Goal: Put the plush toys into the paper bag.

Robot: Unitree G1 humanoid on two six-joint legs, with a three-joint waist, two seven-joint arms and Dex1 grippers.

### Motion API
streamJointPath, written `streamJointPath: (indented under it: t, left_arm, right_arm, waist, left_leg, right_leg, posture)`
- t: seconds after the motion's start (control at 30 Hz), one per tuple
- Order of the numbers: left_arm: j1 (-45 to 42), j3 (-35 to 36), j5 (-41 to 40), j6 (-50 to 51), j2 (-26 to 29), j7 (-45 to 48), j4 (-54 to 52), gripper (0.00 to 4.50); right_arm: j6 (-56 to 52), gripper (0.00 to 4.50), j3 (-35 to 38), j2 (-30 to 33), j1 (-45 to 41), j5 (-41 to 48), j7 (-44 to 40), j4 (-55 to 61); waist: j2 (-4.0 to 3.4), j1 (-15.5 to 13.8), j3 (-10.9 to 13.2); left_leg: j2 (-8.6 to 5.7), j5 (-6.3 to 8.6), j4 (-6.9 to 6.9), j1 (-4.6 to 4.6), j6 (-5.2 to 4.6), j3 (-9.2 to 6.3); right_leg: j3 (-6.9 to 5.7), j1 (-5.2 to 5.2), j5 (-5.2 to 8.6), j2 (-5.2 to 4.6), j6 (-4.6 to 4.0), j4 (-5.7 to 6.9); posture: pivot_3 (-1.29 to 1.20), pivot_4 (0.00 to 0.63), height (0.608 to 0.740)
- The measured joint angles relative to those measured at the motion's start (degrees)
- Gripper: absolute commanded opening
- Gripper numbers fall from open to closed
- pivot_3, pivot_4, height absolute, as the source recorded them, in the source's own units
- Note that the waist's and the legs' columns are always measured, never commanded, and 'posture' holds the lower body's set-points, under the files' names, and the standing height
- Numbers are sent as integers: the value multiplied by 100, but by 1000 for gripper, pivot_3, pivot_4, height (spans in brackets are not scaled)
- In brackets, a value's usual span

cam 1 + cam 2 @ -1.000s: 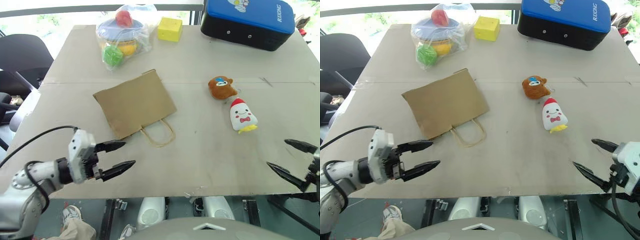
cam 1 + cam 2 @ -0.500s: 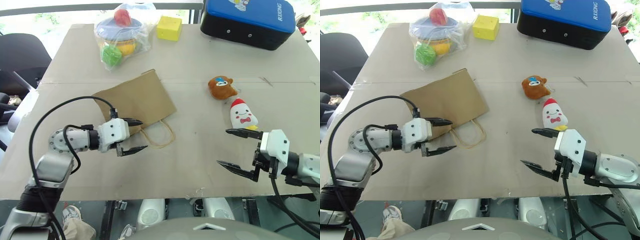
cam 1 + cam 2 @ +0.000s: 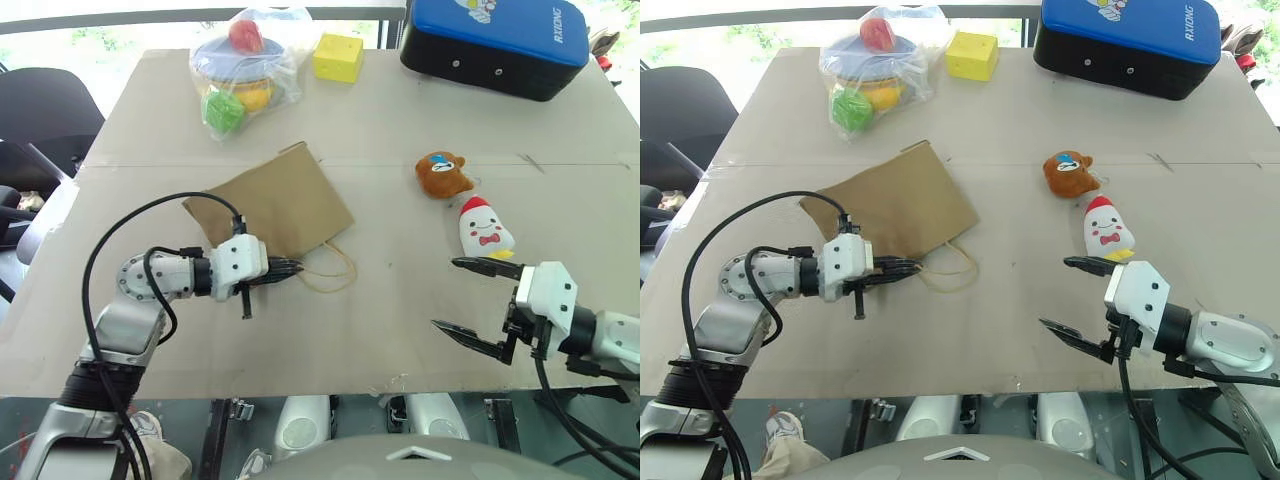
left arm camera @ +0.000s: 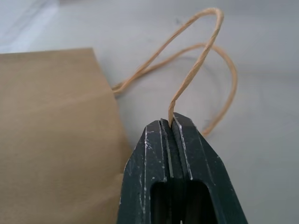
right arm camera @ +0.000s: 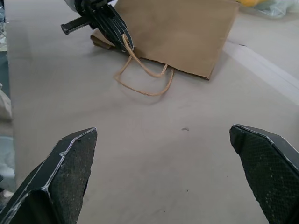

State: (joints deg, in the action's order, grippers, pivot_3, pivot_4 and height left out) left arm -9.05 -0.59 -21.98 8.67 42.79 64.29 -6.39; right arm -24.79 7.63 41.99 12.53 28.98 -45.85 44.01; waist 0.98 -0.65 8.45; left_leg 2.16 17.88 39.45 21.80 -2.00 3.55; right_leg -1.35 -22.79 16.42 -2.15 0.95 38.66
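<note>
At the worktop's (image 3: 400, 330) near left my left end effector (image 3: 292, 268) pinches the paper bag's (image 3: 275, 205) handle (image 4: 196, 70), right end effector (image 3: 478, 303) spread apart, brown bear plush (image 3: 442, 174) and white plush (image 3: 484, 231) unbagged.

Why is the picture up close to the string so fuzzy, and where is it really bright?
In the left wrist view the left gripper, shut on the paper bag's handle, looks sharp, while the paper bag beside it goes soft. In the left eye view, strong daylight washes out the window strip behind the table.
</note>
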Motion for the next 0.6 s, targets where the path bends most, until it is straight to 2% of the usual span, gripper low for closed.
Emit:
streamJointPath:
  t: [0.07, 0.1, 0.17, 0.2, 0.27, 0.4, 0.6]
  left_arm:
    - [-88, 73, -447, 560, -97, -166, -187, 22]
    - [-159, 261, -934, 1135, -219, -356, -325, 0]
    - [-358, 504, -1636, 1861, -409, -680, -537, 0]
    - [-441, 558, -1859, 2074, -469, -786, -616, 0]
    - [-528, 759, -2437, 2623, -629, -1066, -826, 0]
    - [-588, 858, -2965, 3093, -1078, -1457, -847, 0]
    - [-689, 1181, -3677, 3435, -1558, -2006, -857, 0]
  right_arm:
    - [-134, 4500, -114, -58, -163, 22, 146, -4]
    - [-430, 3947, -254, -170, -440, 92, 371, -17]
    - [-1024, 3114, -491, -468, -996, 302, 793, -97]
    - [-1187, 2741, -575, -572, -1189, 331, 924, -161]
    - [-1549, 1687, -931, -974, -1934, 294, 1270, -498]
    - [-1699, 54, -1661, -1562, -3110, -50, 1556, -1255]
    - [-1058, 54, -2871, -2023, -4001, -980, 1138, -2961]
  waist:
    - [1, -3, 0]
    - [2, 6, 1]
    - [3, 29, 1]
    - [3, 32, 1]
    - [1, 79, 1]
    - [0, 116, 1]
    - [2, 134, 1]
  left_leg:
    - [-1, 0, 3, 0, 0, -2]
    - [0, -1, 3, -1, 1, -3]
    - [0, -1, 8, -3, 2, -4]
    - [0, -1, 9, -1, 2, -5]
    - [-3, -2, 9, -4, 3, -8]
    - [-3, -2, 9, 4, 4, -13]
    - [-4, -3, 11, 12, 4, -14]
  right_leg:
    - [-2, 0, 0, -1, 0, 4]
    - [-1, 0, 0, -1, 0, 9]
    - [0, -1, 0, -2, 0, 16]
    - [-2, -1, 0, -1, 0, 18]
    - [0, -2, 0, 0, 0, 19]
    - [-4, -8, 0, 4, 0, 18]
    - [-9, -13, 0, 1, -1, 16]
  posture:
    - [0, 150, 733]
    - [0, 150, 733]
    - [0, 150, 733]
    - [0, 150, 733]
    - [0, 150, 733]
    - [0, 150, 733]
    - [0, 150, 733]
